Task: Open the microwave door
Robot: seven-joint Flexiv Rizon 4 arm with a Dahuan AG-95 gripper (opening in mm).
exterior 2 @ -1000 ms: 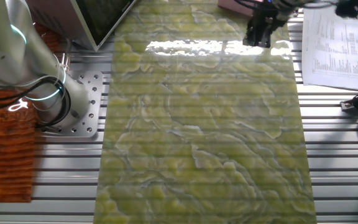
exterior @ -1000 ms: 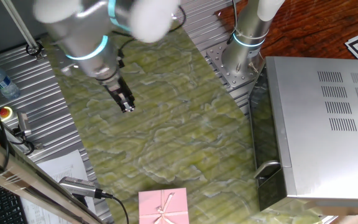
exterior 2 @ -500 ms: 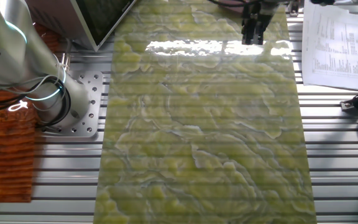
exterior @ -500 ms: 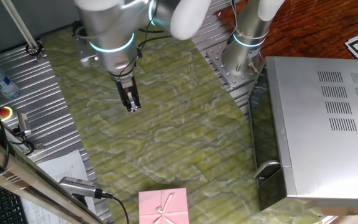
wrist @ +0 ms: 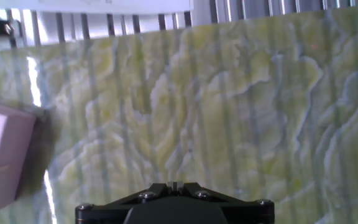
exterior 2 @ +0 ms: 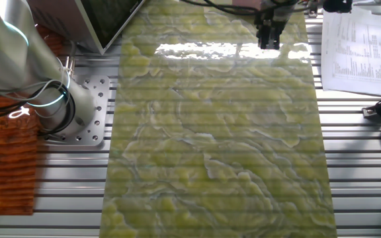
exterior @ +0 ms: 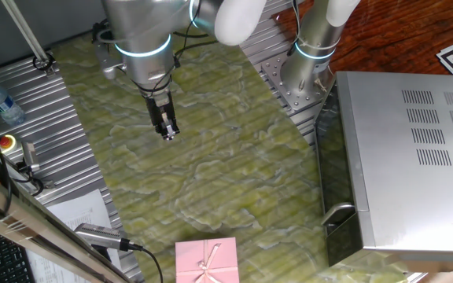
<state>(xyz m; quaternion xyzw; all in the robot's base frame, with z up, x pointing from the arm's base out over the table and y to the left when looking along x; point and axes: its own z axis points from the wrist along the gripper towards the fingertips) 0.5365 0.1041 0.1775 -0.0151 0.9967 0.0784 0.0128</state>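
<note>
End effector hangs over the green mat, far from the microwave.

The end effector (exterior: pixel 167 135) has its fingers pressed together, holding nothing. The microwave (exterior: pixel 403 165) stands at the bench's (exterior: pixel 69 149) edge, well apart, its door (exterior: pixel 330 189) closed; a pink box (exterior: pixel 206 262) lies nearby.

Count of things on and around the bench

One microwave (exterior: pixel 403 165) with one door (exterior: pixel 335 185), one pink box (exterior: pixel 206 261), one water bottle (exterior: pixel 0 104), one red button (exterior: pixel 7 142), one green mat (exterior: pixel 211 165), one hand (exterior: pixel 167 129).
</note>
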